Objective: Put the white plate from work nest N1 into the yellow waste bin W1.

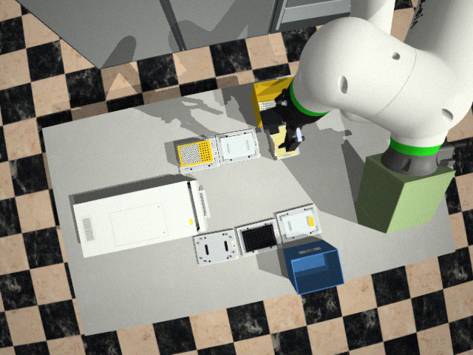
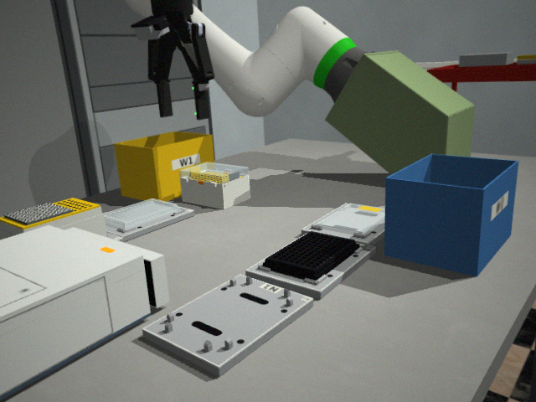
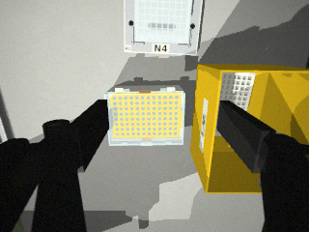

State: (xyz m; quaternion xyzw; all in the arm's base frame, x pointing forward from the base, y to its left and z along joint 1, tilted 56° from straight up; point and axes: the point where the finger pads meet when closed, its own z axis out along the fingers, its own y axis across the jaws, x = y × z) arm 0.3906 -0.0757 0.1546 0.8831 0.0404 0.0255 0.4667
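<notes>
The white plate (image 1: 266,105) (image 3: 238,89) lies inside the yellow bin W1 (image 1: 259,92) (image 2: 146,168) (image 3: 203,155), leaning against its inner wall. The bin stands upright at the back of the bench. The work nest N1 (image 1: 216,247) (image 2: 229,320) is bare. My gripper (image 1: 286,133) (image 2: 182,113) (image 3: 163,114) is open and empty. It hangs high above the bench, over the gap between W1 and a white box with a yellow insert (image 1: 280,149) (image 2: 214,188) (image 3: 145,118).
Nest N4 holds a clear plate (image 1: 237,146) (image 2: 142,213) (image 3: 161,19), beside a yellow rack (image 1: 194,152) (image 2: 43,212). A black plate (image 1: 259,237) (image 2: 311,255) and a lidded plate (image 1: 298,223) (image 2: 350,218) sit by N1. A blue bin (image 1: 315,267) (image 2: 445,216) and a white machine (image 1: 133,217) (image 2: 56,268) stand nearby.
</notes>
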